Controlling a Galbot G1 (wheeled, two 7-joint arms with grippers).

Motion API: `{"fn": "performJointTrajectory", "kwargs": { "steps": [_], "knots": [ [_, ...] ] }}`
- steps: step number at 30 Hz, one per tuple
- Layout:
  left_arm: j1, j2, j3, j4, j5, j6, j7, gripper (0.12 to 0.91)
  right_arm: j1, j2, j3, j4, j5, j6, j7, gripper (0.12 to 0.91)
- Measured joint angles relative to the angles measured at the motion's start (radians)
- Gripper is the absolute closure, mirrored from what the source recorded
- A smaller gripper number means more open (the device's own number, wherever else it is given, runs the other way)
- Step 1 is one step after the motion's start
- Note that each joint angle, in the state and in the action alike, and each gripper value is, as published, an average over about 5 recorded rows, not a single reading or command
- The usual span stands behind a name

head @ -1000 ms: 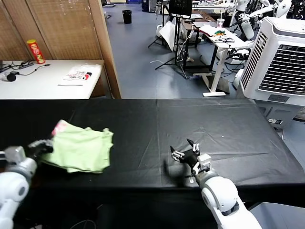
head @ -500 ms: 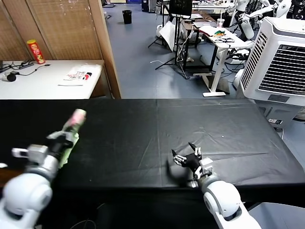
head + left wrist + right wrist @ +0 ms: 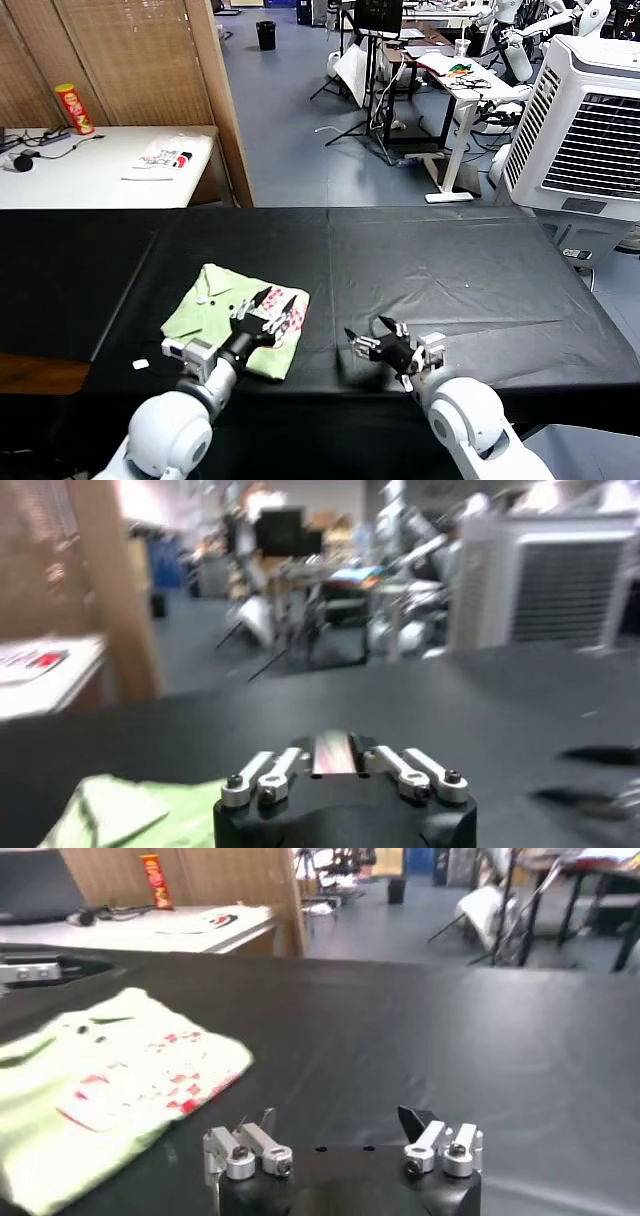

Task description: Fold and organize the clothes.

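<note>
Since a second earlier the shirt (image 3: 232, 316) had gone from a bundle at the bench's (image 3: 470, 280) left edge to a folded rectangle left of centre, and the left tool (image 3: 272, 308) had swung in with it. The shirt lay flat on the black bench, collar toward the far left corner, red print along its right edge. The left tool hovered over that printed edge, fingers (image 3: 262, 297) spread apart and gripping nothing; whether the tips touched the cloth could not be told. The right tool (image 3: 377, 340) waited near the bench's front edge, well right of the shirt, its fingers wide apart and empty, a strip of bare black cover between them.
</note>
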Motion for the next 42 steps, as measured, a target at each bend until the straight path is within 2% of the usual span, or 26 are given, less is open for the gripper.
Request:
{"fn": "performJointTrajectory", "kwargs": {
  "steps": [4,9,14,16,20,25,28,33,38,40,42],
  "knots": [
    [0.010,0.012,-0.025,-0.013,-0.009,-0.024,-0.006,0.257,0.055,0.032,-0.036,-0.042,0.077,-0.002,0.035,0.227],
    [0.041,0.024,-0.069,-0.030,-0.001,-0.039,-0.019,0.233,0.144,0.106,-0.087,-0.140,0.148,0.009,0.071,0.227],
    [0.089,0.010,-0.113,-0.042,0.014,-0.050,-0.019,0.232,0.209,0.172,-0.119,-0.237,0.221,0.017,0.083,0.234],
    [0.109,0.004,-0.129,-0.046,0.017,-0.054,-0.019,0.232,0.225,0.190,-0.125,-0.267,0.235,0.021,0.084,0.269],
    [0.144,-0.007,-0.162,-0.051,0.016,-0.066,-0.021,0.232,0.250,0.209,-0.129,-0.313,0.247,0.032,0.082,0.413],
    [0.182,-0.020,-0.204,-0.052,0.016,-0.082,-0.021,0.232,0.275,0.221,-0.132,-0.360,0.247,0.046,0.074,0.674],
    [0.200,-0.027,-0.226,-0.053,0.016,-0.087,-0.021,0.232,0.295,0.225,-0.135,-0.390,0.234,0.057,0.055,0.803],
    [0.225,-0.039,-0.261,-0.057,0.016,-0.097,-0.022,0.232,0.347,0.217,-0.129,-0.451,0.183,0.086,0.003,0.895],
    [0.240,-0.049,-0.274,-0.053,0.015,-0.103,-0.049,0.232,0.438,0.205,-0.138,-0.535,0.110,0.105,-0.065,0.898],
    [0.247,-0.051,-0.275,-0.048,0.015,-0.117,-0.060,0.232,0.460,0.195,-0.140,-0.546,0.079,0.097,-0.087,0.860],
    [0.255,-0.049,-0.275,-0.038,0.020,-0.151,-0.062,0.232,0.459,0.178,-0.139,-0.528,0.044,0.097,-0.101,0.771]
  ]
}}
